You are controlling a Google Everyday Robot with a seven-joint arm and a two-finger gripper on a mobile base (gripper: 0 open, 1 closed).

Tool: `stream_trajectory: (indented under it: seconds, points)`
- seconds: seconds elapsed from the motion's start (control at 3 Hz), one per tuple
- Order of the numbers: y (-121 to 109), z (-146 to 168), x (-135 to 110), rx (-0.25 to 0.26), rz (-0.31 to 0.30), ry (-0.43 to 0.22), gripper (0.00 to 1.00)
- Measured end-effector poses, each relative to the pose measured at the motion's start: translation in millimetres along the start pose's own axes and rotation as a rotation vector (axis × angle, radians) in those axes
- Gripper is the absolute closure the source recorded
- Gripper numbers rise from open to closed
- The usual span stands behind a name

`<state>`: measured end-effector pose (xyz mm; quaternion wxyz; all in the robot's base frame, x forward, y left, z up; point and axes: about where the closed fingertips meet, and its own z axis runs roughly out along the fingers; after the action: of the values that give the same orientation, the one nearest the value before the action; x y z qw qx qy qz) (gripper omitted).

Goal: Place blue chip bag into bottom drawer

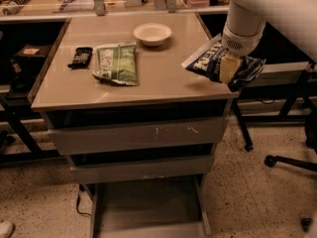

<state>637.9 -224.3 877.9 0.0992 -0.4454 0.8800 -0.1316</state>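
Note:
The blue chip bag (pixel 208 59) is dark blue foil with white lettering and hangs tilted over the right edge of the cabinet top. My gripper (pixel 229 69) comes down from the white arm at the upper right and is shut on the bag, its pale finger pressed across the bag's middle. The bottom drawer (pixel 148 207) is pulled out at the foot of the cabinet, a shallow grey tray with low side rails, well below and left of the bag.
On the cabinet top (pixel 148 83) lie a green and white snack bag (pixel 118 63), a small black packet (pixel 80 56) and a white bowl (pixel 152 33). The two upper drawers (pixel 138 135) are closed. Chair legs (pixel 290 160) stand at the right.

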Motion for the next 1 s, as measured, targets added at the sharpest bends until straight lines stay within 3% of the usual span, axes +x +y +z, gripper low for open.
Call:
stream_trajectory:
  seconds: [0.33, 1.0]
  points:
    - [65, -11, 29, -0.095, -0.014, 0.014, 1.0]
    - [75, -3, 33, -0.111, -0.027, 0.031, 1.0]
